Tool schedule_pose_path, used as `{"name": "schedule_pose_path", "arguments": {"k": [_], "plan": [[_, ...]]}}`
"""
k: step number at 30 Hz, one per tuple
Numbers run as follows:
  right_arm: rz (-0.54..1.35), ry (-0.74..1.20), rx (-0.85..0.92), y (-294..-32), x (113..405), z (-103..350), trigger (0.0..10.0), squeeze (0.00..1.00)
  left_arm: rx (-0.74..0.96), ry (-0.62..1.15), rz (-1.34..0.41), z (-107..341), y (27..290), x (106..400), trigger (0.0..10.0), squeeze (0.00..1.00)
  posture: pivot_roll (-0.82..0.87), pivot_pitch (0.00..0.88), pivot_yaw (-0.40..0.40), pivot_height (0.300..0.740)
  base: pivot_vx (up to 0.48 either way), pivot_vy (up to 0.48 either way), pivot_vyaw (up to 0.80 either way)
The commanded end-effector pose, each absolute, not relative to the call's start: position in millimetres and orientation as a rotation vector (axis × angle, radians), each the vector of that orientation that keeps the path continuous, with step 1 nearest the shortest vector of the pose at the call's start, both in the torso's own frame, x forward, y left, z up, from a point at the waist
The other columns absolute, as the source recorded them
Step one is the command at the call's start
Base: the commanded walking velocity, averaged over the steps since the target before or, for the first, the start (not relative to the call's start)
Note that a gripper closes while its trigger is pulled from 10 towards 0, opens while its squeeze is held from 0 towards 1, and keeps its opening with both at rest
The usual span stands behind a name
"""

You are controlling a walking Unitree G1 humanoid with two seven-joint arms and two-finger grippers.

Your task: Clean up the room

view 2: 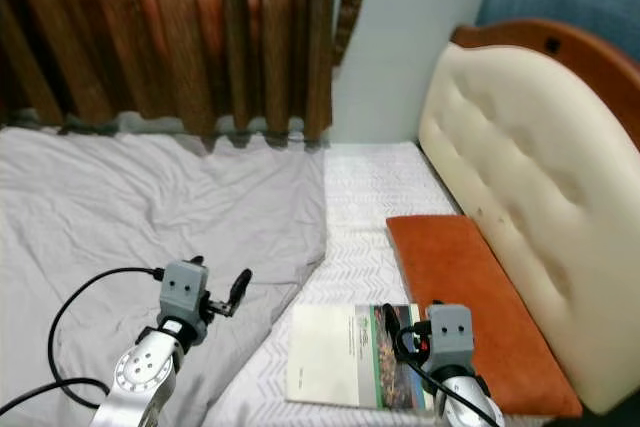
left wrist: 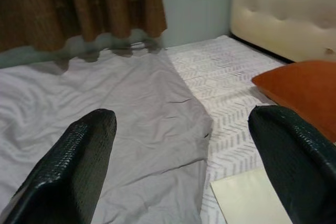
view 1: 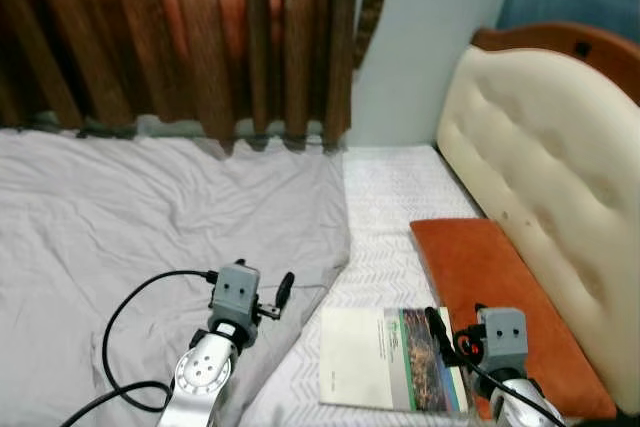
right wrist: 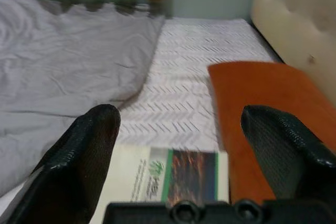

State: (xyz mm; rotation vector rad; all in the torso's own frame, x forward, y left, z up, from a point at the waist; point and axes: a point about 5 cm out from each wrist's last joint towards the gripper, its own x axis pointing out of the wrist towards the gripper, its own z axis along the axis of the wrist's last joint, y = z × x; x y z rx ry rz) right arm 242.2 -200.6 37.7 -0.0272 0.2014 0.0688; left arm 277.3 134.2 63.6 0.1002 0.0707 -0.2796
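Brown curtains [view 1: 190, 37] hang behind a bed whose white patterned mattress [view 1: 400, 197] is half covered by a grey sheet [view 1: 120, 207], with a cream padded headboard [view 1: 550, 177] on the robot's right. Seen from the head camera's left eye, an orange pillow [view 1: 490, 287] lies along the headboard, and a book [view 1: 395, 359] with a white cover and a green and dark picture rests flat on the mattress just beside it. Right gripper [view 1: 440, 332] hangs over the book's pillow-side edge; left gripper [view 1: 280, 292] hovers above the sheet's hem, near the book's far corner.

From the left wrist, the two black fingers [left wrist: 73, 166] stand wide apart with nothing between them, the sheet's edge ahead and a pale corner of the book low down.

From the right wrist, the fingers [right wrist: 84, 156] are likewise spread and empty, straddling the book's picture end [right wrist: 186, 177], the pillow touching or nearly touching that side.

Judging by the task, picking up the book is probably the step. It lies thin and flat on soft bedding, so one finger should slide under the cover edge rather than press down, and the right finger must stay clear of the pillow
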Motion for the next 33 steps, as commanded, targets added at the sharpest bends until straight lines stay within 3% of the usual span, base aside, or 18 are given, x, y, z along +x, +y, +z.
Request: {"name": "schedule_pose_path", "arguments": {"k": [1,14,18,20,23,24,25,26,27,30,31,32,33], "plan": [[0.073,0.186,-0.032,-198,245,41,10.0,0.00,0.111,0.068,-0.273,66,140,279,10.0,0.00,-0.04,0.005,-0.086,0.740,0.292,-0.379,0.00],[0.074,0.185,-0.033,-197,239,40,10.0,0.00,0.114,0.068,-0.326,66,138,279,10.0,0.00,-0.05,0.022,-0.079,0.740,0.301,-0.369,0.00],[0.072,0.185,-0.035,-197,227,42,10.0,0.00,0.110,0.174,-0.338,51,132,284,10.0,0.00,-0.10,0.083,-0.074,0.740,0.278,-0.083,0.00],[0.064,0.194,-0.035,-198,209,47,10.0,0.00,0.093,0.245,-0.358,43,125,296,10.0,0.00,-0.16,0.209,-0.079,0.740,0.000,0.000,0.00],[0.061,0.200,-0.036,-198,198,51,10.0,0.00,0.080,0.265,-0.376,43,119,302,10.0,0.00,-0.18,0.234,-0.078,0.740,0.000,0.000,0.00],[0.059,0.218,-0.034,-197,186,53,10.0,0.00,0.021,0.290,-0.391,44,112,311,10.0,0.00,-0.21,0.283,-0.081,0.740,0.000,0.000,0.00],[0.076,0.238,-0.044,-192,167,56,10.0,0.00,-0.025,0.316,-0.414,44,101,318,10.0,0.00,-0.26,0.387,-0.069,0.740,0.000,0.000,0.00],[0.089,0.250,-0.050,-189,155,59,10.0,0.00,-0.052,0.332,-0.428,45,94,322,10.0,0.00,-0.26,0.387,-0.069,0.740,0.000,0.000,0.00],[0.103,0.270,-0.049,-183,139,62,10.0,0.00,-0.074,0.350,-0.448,46,85,325,10.0,0.00,-0.30,0.471,-0.071,0.740,0.000,0.000,0.00],[0.111,0.281,-0.047,-179,129,65,10.0,0.00,-0.080,0.358,-0.460,46,80,326,10.0,0.00,-0.30,0.471,-0.071,0.740,0.000,0.000,0.00],[0.116,0.287,-0.046,-176,115,74,10.0,0.00,-0.087,0.342,-0.475,50,76,327,10.0,0.00,-0.35,0.539,-0.074,0.740,0.000,0.000,0.00],[0.116,0.287,-0.046,-176,115,74,10.0,0.00,-0.087,0.342,-0.475,50,76,327,10.0,0.00,-0.35,0.539,-0.074,0.740,0.000,0.000,0.00],[0.138,0.339,-0.041,-167,87,79,10.0,0.00,-0.064,0.335,-0.471,53,68,330,10.0,0.00,-0.42,0.625,-0.080,0.740,0.000,0.000,0.00]]}}
